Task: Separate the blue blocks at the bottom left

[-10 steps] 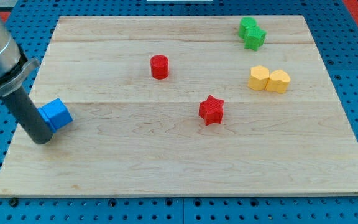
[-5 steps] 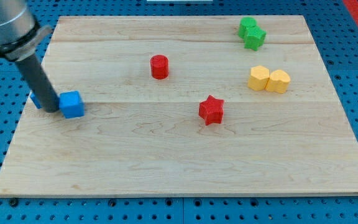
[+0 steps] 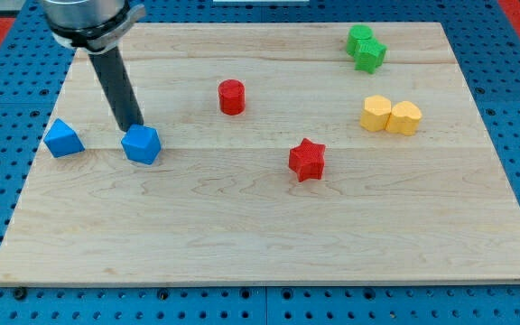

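Observation:
Two blue blocks lie at the view's left, apart from each other. One blue block (image 3: 63, 139) sits near the board's left edge. The other blue block (image 3: 142, 144) lies to its right with a clear gap between them. My tip (image 3: 132, 125) stands just above the right blue block, touching or nearly touching its upper edge. The dark rod rises from there toward the view's top left.
A red cylinder (image 3: 232, 97) stands right of the rod. A red star (image 3: 307, 160) lies mid-board. Two yellow blocks (image 3: 391, 116) touch at the right. Two green blocks (image 3: 366, 47) touch at the top right. The wooden board (image 3: 260, 244) rests on a blue pegboard.
My tip has swept up and to the right between the blue blocks. The right blue block has slid right with it. The left blue block is now uncovered near the edge.

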Available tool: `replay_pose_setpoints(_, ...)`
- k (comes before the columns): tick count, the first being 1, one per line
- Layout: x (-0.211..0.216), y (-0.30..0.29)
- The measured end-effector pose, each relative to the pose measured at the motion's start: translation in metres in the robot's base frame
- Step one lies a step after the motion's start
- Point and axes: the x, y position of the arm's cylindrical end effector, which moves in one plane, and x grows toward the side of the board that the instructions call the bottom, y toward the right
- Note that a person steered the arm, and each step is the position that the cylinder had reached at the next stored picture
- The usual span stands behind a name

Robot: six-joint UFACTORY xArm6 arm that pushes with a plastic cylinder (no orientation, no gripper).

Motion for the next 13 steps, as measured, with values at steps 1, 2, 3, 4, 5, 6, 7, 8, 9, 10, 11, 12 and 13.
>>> replay_pose_setpoints(1,0.018,0.002)
replay_pose_setpoints(2,0.011,-0.001)
replay_pose_setpoints(3,-0.023,-0.016)
replay_pose_setpoints(4,-0.018,-0.073)
replay_pose_setpoints(5,0.014,-0.095)
replay_pose_setpoints(6,0.02,-0.095)
replay_pose_setpoints(7,0.0,-0.074)
replay_pose_setpoints(8,-0.038,-0.013)
replay_pose_setpoints(9,-0.054,0.042)
replay_pose_setpoints(10,-0.051,0.081)
replay_pose_setpoints(11,-0.051,0.111)
replay_pose_setpoints(12,-0.047,0.129)
replay_pose_setpoints(13,-0.003,0.177)
